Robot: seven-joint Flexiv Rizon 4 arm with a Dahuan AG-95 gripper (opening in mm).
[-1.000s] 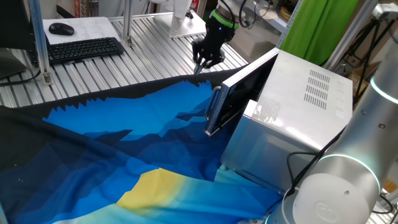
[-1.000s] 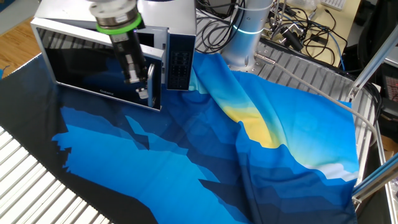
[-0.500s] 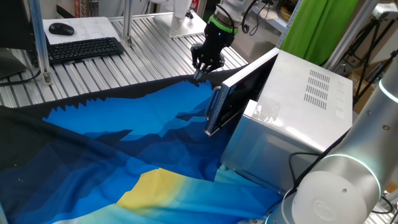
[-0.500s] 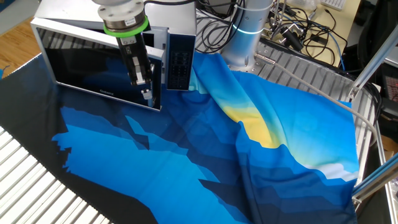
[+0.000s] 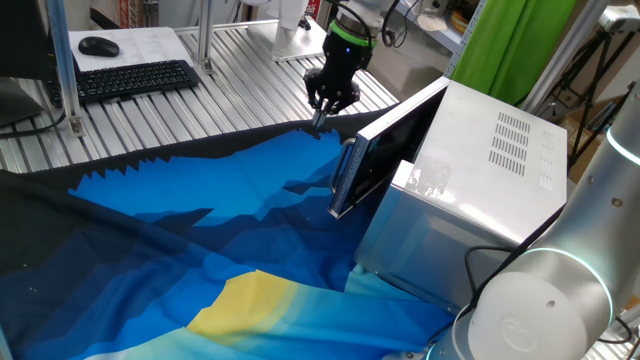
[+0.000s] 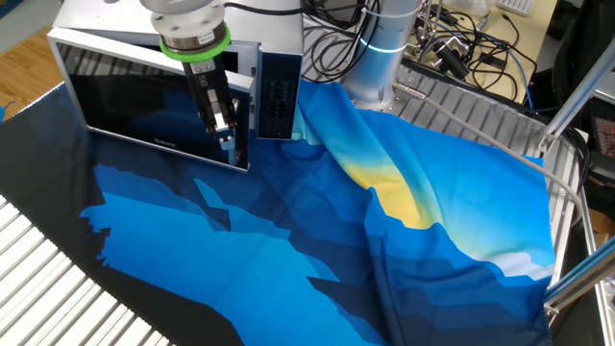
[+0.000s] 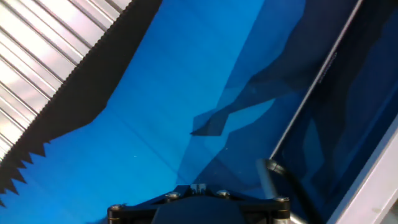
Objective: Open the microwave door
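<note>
One cloth (image 5: 200, 210), blue with a yellow patch, lies nearest me across the table and runs under the microwave door (image 5: 390, 145). The door stands ajar, swung partway off the front of the microwave (image 5: 490, 190), its slim vertical handle (image 5: 347, 178) at the free edge. Just beyond that edge, up and away from the handle, hangs the gripper (image 5: 322, 116). It is touching nothing, and whether its fingers are spread or closed I cannot tell; the hand view shows only its base, with the handle (image 7: 267, 177) off to one side. Over the last second the wrist has sunk a little and edged toward the door's handle side, while the door's angle has not altered. My reading: pull not yet made, hand nearing the handle, door partly open. Far behind the door sits a keyboard (image 5: 135, 78).
</note>
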